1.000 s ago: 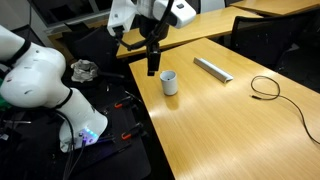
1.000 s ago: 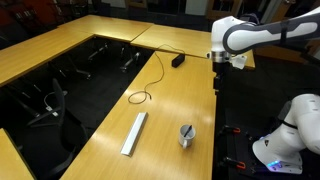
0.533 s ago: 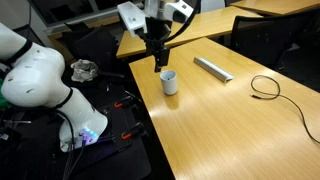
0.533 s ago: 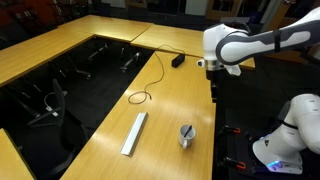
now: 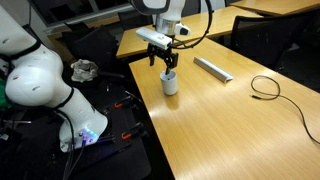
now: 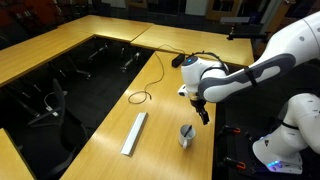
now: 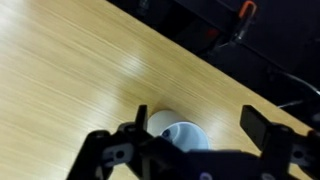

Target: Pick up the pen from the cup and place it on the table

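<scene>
One cup [image 5: 170, 82], one silver bar [image 5: 212, 68], one cable loop [image 5: 265, 88], all on the table [image 5: 225, 130]. The cup stands near the long edge by the robot's base. The pen stands in the cup. Since half a second ago the gripper [image 5: 166, 68] has dropped and now sits just above the cup. In the wrist view its fingers [image 7: 128, 142] are spread apart, one on each side of the rim, holding nothing. Bare wood lies all around the cup; the bar and cable are well apart from it.
</scene>
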